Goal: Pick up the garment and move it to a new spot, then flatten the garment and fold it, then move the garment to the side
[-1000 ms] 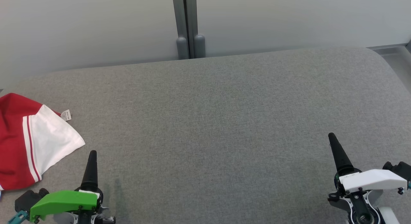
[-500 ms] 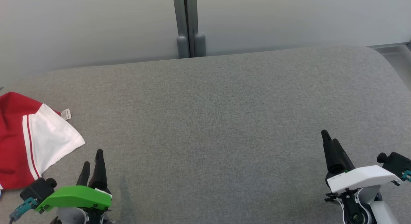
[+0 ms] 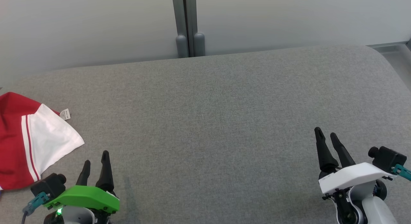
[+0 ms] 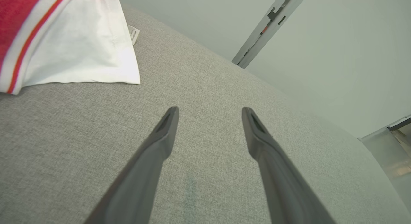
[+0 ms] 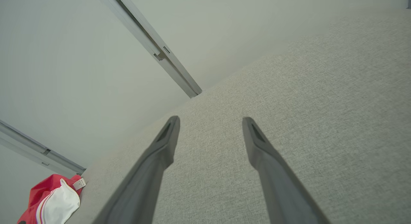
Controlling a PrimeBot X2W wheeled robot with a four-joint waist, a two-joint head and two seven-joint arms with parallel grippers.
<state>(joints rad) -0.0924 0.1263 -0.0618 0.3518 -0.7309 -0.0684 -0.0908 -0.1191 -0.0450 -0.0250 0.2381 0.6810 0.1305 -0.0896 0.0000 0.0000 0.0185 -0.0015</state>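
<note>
Lying rumpled at the head view's left edge: red-and-white garment [image 3: 29, 140] on grey cushion [image 3: 208, 121] | left gripper [image 3: 96, 157] near it, lower left, released, empty | right gripper [image 3: 325, 132] lower right, released, empty | step: pick-up seemingly unstarted | next: left claw reaches the white corner

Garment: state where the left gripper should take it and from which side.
Probably the white corner of the garment: its hem lies flat and points toward the open left gripper. Come in from that side, low over the gray surface.
</note>
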